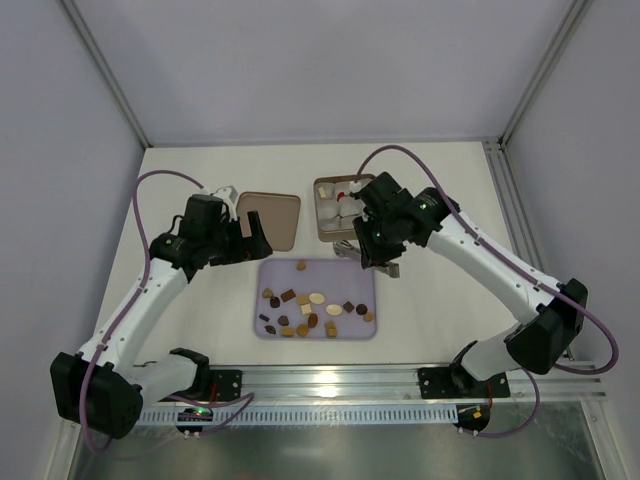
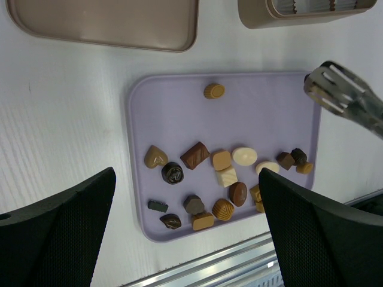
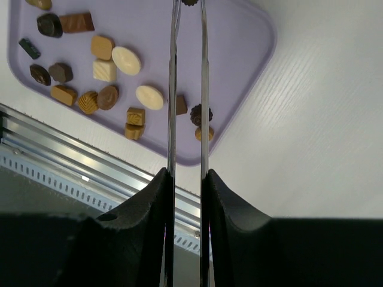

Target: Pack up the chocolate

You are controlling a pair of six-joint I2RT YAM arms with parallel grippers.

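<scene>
Several small chocolates (image 1: 310,308) in dark brown, caramel and cream lie on a lilac tray (image 1: 335,272); they also show in the left wrist view (image 2: 221,173) and the right wrist view (image 3: 102,72). My right gripper (image 1: 378,248) (image 3: 187,173) is shut on metal tongs (image 3: 173,89), which reach over the tray's right end (image 2: 344,98). A small dark thing sits at the tong tips, cut off by the frame's top edge. My left gripper (image 1: 250,240) (image 2: 187,173) is open and empty by the tray's back left corner.
A gold-brown tin (image 1: 321,215) (image 2: 257,18) with white paper cups (image 1: 350,208) and a small red piece (image 1: 342,195) stands behind the tray's right end. Its flat lid (image 1: 275,215) (image 2: 119,24) lies to the left. An aluminium rail (image 1: 330,385) runs along the near edge.
</scene>
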